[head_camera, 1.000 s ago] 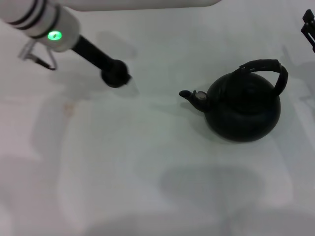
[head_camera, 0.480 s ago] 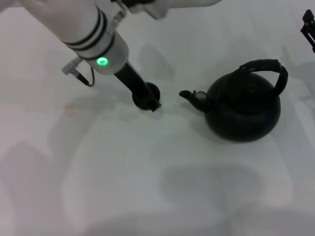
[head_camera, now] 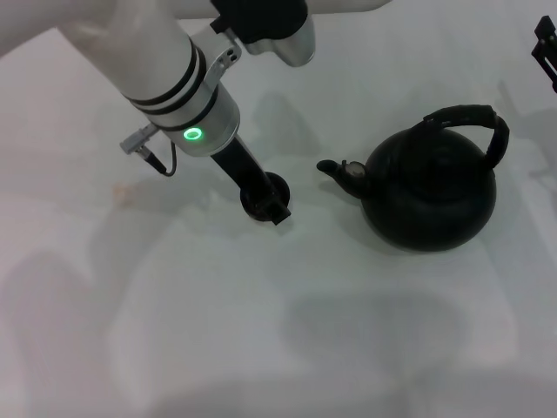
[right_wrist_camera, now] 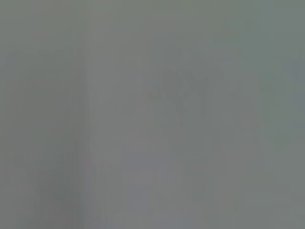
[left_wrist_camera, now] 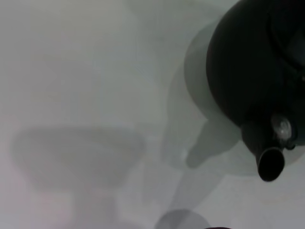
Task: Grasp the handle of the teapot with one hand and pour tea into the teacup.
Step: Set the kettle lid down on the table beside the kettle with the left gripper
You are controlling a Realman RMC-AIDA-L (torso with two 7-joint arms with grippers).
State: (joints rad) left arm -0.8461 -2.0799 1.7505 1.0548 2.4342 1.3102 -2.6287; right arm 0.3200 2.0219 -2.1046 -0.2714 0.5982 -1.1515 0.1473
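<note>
Left arm (head_camera: pixel 165 65): white cylindrical link bearing two thin black bands near its lower end, followed by a silver-grey collar carrying a glowing green indicator light (head_camera: pixel 191 134). A small grey connector with a thin dark looped cable (head_camera: pixel 148 148) projects from the collar's side. Beyond the collar, a slim black stem ends in a black gripper tip (head_camera: pixel 268 200). A black and silver joint housing (head_camera: pixel 265 26) sits above. Right arm: only a black bracket fragment (head_camera: pixel 546 48) is visible

We see only a black kettle on a white surface (head_camera: pixel 261 331) under even lighting; what sort of place this is stays unclear.
</note>
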